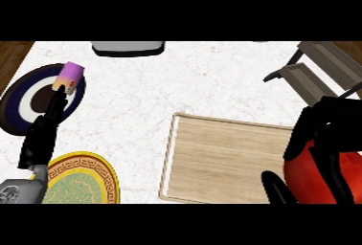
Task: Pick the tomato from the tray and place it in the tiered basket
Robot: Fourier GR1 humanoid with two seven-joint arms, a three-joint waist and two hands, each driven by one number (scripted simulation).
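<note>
Nearest my body, at the lower right, my right hand (322,143) curls round the tomato (308,174), black fingers wrapped over its red skin and the thumb low beside it. The tomato sits in my grasp at the right end of the wooden tray (226,162), and whether it touches the tray I cannot tell. The tray is pale wood with a raised light rim, lying on the white marble counter (205,81).

At the lower left, my grey left forearm comes up beside a yellow-rimmed plate (81,184) with a green centre and an ornate border. My left hand (46,131) stretches away from me with fingers closed round a small purple cup, its fingertips lying over a dark blue and white plate (21,107) further up the counter. The small purple cup (71,76) is over that plate, right at my fingertips.

Farther off, at the upper right, the grey tiered basket (318,72) stands well apart from the tomato. At the far edge sits a grey, dark-based object (127,47), partly cut off.
</note>
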